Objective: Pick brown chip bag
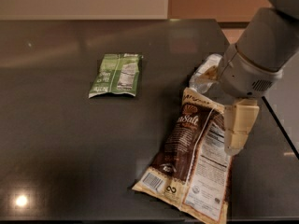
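Observation:
The brown chip bag (189, 164) lies flat on the dark table (70, 139) at the front right. It is dark brown and cream, with a white nutrition label and a barcode facing up. My gripper (233, 143) hangs from the grey arm (254, 59) on the right. It points down over the bag's right edge, beside the nutrition label. I cannot tell whether it touches the bag.
A flat green packet (117, 74) lies left of centre. A clear plastic bottle (202, 73) lies just behind the bag's top, partly hidden by my arm. The table's right edge (280, 125) runs close by the gripper.

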{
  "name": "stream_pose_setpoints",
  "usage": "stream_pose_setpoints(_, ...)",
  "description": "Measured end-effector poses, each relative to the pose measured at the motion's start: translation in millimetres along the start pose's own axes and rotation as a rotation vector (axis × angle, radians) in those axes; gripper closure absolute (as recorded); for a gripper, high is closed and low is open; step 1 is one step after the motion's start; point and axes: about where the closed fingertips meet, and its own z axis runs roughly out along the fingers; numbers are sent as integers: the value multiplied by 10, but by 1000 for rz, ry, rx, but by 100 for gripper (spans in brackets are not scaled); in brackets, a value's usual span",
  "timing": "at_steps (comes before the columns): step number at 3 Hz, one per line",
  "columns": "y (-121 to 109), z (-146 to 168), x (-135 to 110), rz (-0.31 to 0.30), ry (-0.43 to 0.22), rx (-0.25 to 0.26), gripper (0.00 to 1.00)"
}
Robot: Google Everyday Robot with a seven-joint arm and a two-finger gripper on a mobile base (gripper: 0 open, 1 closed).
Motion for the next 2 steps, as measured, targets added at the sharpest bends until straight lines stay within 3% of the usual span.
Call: stream_pose_setpoints(2, -7, 341, -53, -76, 22, -48, 0)
